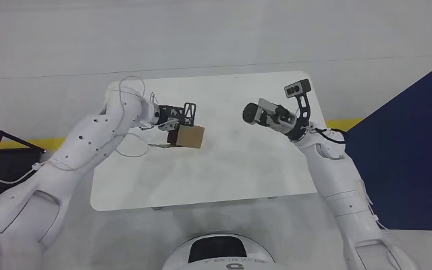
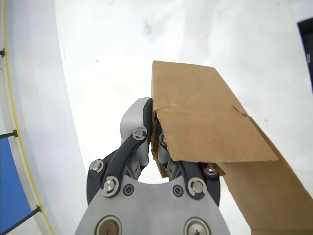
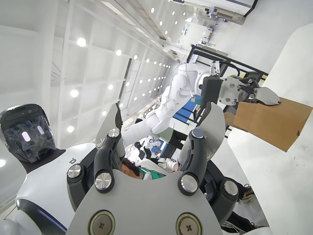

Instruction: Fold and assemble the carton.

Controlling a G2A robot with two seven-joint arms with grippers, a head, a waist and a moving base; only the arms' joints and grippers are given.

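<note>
The brown carton [image 1: 189,137] is held just above the white table [image 1: 223,175], left of its middle. My left gripper [image 1: 176,126] is shut on the carton's far edge. In the left wrist view the carton [image 2: 200,113] stands folded into a box shape with one loose flap, and the left gripper [image 2: 153,121] pinches a cardboard wall; one finger [image 2: 146,111] is outside and the other is mostly behind the flap. My right gripper [image 1: 249,113] hangs open and empty above the table's right half, apart from the carton. From the right wrist view, the right gripper [image 3: 166,118] faces the carton [image 3: 271,123].
The table's rounded front edge [image 1: 202,202] lies near the robot. A black frame [image 1: 17,145] stands off the table to the left, and a dark blue panel [image 1: 398,148] to the right. A yellow floor line [image 1: 344,123] runs beneath the table.
</note>
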